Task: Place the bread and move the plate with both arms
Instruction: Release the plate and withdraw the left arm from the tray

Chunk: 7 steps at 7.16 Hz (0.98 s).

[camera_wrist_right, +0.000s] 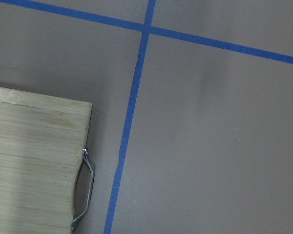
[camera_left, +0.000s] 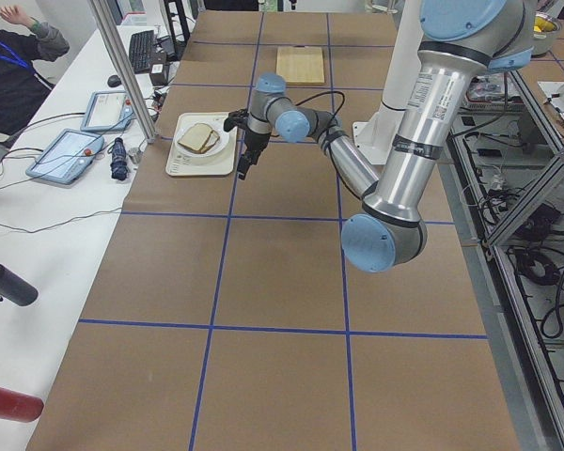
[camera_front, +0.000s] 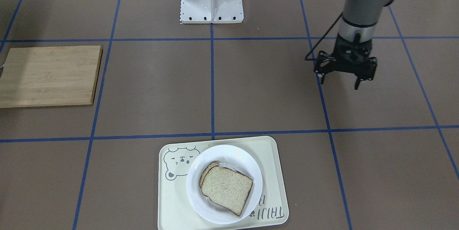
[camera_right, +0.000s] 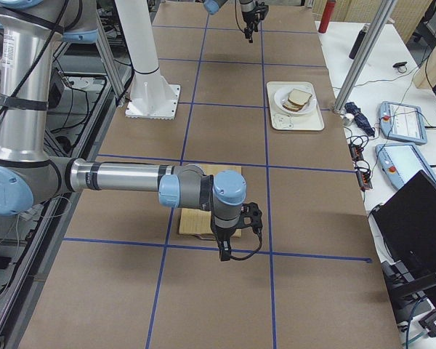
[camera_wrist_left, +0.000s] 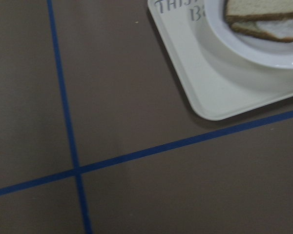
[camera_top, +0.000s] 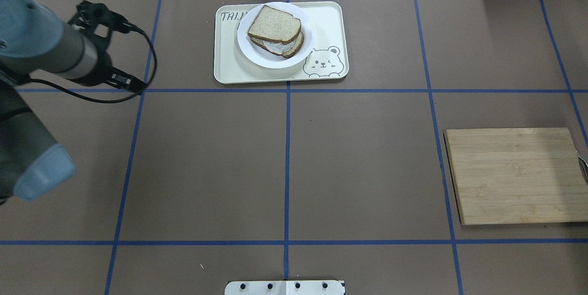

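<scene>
Left gripper point(camera_front: 339, 81) hangs open, nothing in it, above the table point(camera_front: 251, 90), well apart from the tray point(camera_front: 274, 158). Bread point(camera_front: 226, 188) sits on the plate point(camera_front: 251, 165) there, atop another slice point(camera_front: 206, 171). Right gripper point(camera_right: 224, 253) near the board point(camera_right: 192, 222): open or closed, can't tell.

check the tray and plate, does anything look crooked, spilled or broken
Only one small thing: the bread on top sits skewed over the lower slice, so that slice's crust and some white filling stick out on one side. The plate lies flat on the tray. Nothing looks spilled or damaged.
</scene>
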Motion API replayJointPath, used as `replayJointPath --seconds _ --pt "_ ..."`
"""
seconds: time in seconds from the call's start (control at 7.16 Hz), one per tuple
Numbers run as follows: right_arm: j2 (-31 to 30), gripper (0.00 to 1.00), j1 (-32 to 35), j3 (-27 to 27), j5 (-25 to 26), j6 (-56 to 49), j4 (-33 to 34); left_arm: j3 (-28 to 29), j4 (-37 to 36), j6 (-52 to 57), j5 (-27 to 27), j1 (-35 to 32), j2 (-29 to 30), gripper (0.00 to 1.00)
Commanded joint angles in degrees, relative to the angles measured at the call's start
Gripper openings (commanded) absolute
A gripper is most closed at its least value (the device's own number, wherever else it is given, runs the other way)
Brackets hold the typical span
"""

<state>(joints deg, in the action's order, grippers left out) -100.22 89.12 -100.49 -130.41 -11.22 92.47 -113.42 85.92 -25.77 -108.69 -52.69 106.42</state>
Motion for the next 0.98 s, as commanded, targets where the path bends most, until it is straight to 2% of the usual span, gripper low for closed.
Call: replayJointPath --seconds 0.0,0.28,0.42,0.56,0.84 --pt "-0.1 1.0 0.0 0.0 0.0 -0.1 0.0 3.8 -0.6 20.3 -13.8 -16.7 -7.8 0.98" --pt "-0.1 1.0 0.0 0.0 0.0 -0.1 0.0 5.2 -0.1 24.7 -15.0 -24.6 -15.5 0.98" --pt "-0.1 1.0 0.0 0.0 0.1 -0.1 0.0 7.2 -0.1 24.7 -14.6 -25.7 -17.2 0.98" --pt "0.0 1.0 0.0 0.0 0.1 -0.1 0.0 7.9 0.2 24.7 -15.1 -30.6 -20.0 0.98" --pt "0.0 1.0 0.0 0.0 0.1 -0.1 0.0 8.0 -0.5 24.2 -25.1 -36.3 -24.3 0.98"
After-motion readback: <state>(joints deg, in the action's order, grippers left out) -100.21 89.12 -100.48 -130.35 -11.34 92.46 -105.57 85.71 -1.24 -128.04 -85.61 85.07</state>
